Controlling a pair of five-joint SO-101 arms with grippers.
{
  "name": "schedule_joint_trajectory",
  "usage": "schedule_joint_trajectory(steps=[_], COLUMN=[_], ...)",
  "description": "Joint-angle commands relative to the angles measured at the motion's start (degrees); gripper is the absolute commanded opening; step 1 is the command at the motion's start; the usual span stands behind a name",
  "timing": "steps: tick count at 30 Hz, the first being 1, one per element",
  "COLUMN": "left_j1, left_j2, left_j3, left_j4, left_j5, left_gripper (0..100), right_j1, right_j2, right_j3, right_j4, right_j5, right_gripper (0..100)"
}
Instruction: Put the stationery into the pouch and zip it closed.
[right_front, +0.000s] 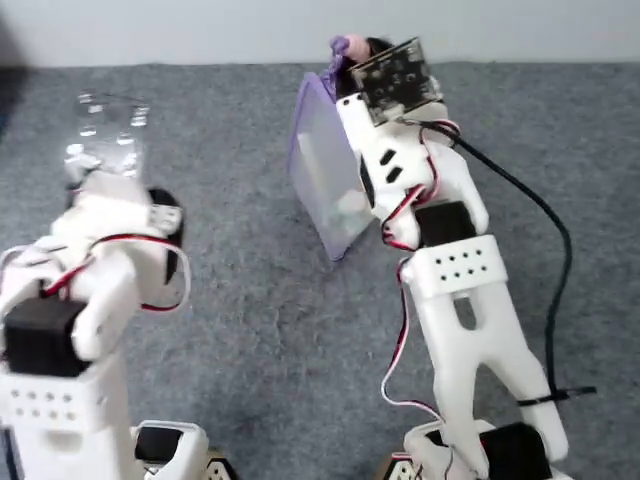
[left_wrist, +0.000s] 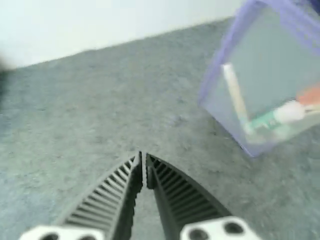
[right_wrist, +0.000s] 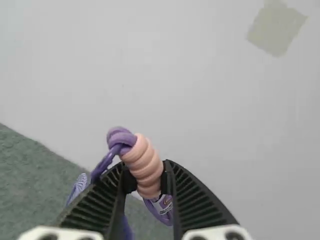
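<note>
Near the counter's far edge our right jaws grasp the pouch pull (right_wrist: 140, 160), left jaws clenched empty; the hanging pouch (right_front: 322, 170) may slip.

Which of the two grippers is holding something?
The right gripper: it is clamped on the pouch's pink ribbed charm, while the left gripper is shut with nothing between its jaws.

The clear plastic pouch with purple edging (right_front: 322, 175) is hung up tilted, one corner down by the grey bench (right_front: 240, 300); whether it touches can't be made out. Its ribbed pink zip-pull charm (right_wrist: 142, 160), on a purple loop (right_wrist: 116, 137), is pinched in the right hand (right_wrist: 145, 170). Inside, a white stick (left_wrist: 234, 92), a green-and-white piece (left_wrist: 272, 117) and something orange (left_wrist: 311, 93) are piled at the low end.
</note>
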Motion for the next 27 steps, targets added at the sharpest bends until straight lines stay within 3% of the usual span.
schedule_joint_trajectory(steps=[1,4,12,16,22,27], left_j1=[-2.55,-3.78,-8.0,-7.74,-7.74,-1.32], left_j2=[-3.69,-5.1,-5.63,-5.54,-5.54,-5.54], left_j3=[-2.07,-2.07,-1.89,-1.89,-1.71,-1.45], left_j4=[-1.58,-1.41,-0.53,4.04,11.16,10.99], left_j5=[0.79,0.79,-1.76,-5.19,-5.54,-10.46], left_gripper=[1,1,3,13,37,39], right_j1=[-5.49,-9.54,-16.31,-17.01,-17.1,-17.1], right_j2=[-0.92,-2.77,-15.25,-20.79,-27.03,-28.79], right_j3=[-1.41,-1.41,-1.05,-0.97,-0.97,0.97], right_j4=[-2.51,1.01,24.66,35.91,46.46,47.25], right_j5=[2.37,2.2,-2.73,-4.22,-6.95,-7.47], right_gripper=[0.7,0.7,0.7,0.7,0.7,0.7])
